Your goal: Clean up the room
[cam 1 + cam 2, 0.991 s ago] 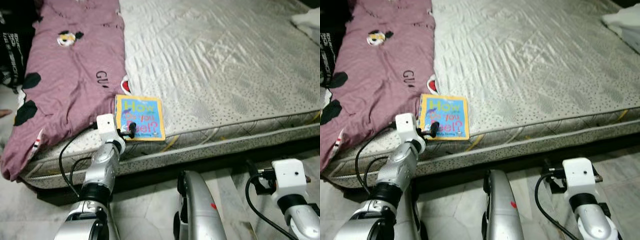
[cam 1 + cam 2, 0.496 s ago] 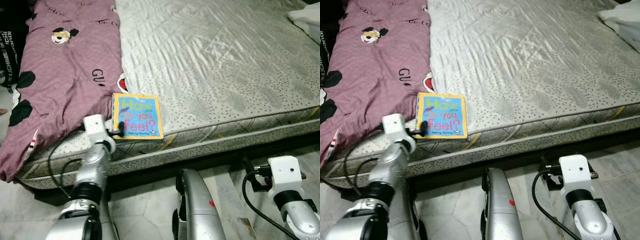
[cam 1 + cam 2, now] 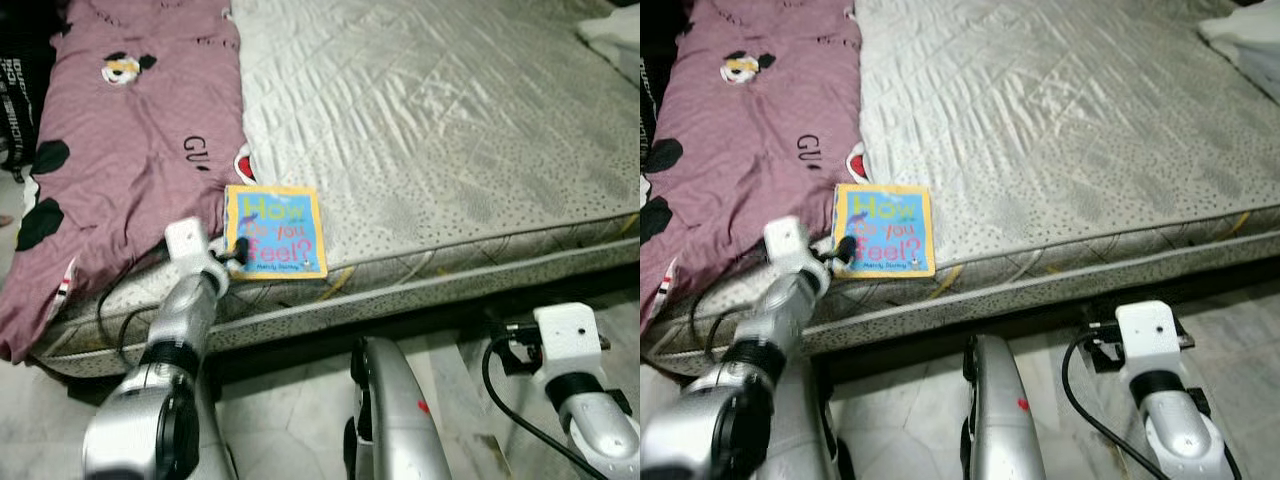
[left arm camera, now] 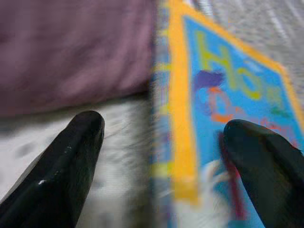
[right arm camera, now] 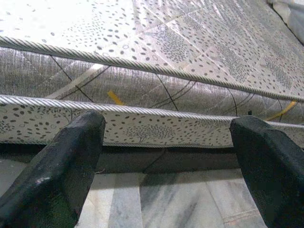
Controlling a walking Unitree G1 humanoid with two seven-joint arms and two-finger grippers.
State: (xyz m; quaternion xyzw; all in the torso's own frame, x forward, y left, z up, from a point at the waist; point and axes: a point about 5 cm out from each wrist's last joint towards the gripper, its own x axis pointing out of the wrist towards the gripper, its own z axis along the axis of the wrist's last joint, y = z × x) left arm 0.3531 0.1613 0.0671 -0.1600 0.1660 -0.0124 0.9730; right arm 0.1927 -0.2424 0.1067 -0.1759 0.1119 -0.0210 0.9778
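Grey quilted mattress (image 3: pixel 450 130) carries a purple printed blanket (image 3: pixel 130 160) and a blue, yellow-bordered picture book (image 3: pixel 275 231) at its front edge. Left wrist view: left gripper (image 4: pixel 161 161), fingers spread, straddles the book's side edge. Right wrist view: right gripper (image 5: pixel 166 166), fingers apart, faces the mattress side.

"How Do you Feel?" in coloured letters on the blue, yellow-bordered book cover (image 3: pixel 275 231), small unreadable author line beneath, "GU" in black on the mauve blanket (image 3: pixel 140 150) at the book's 11 o'clock
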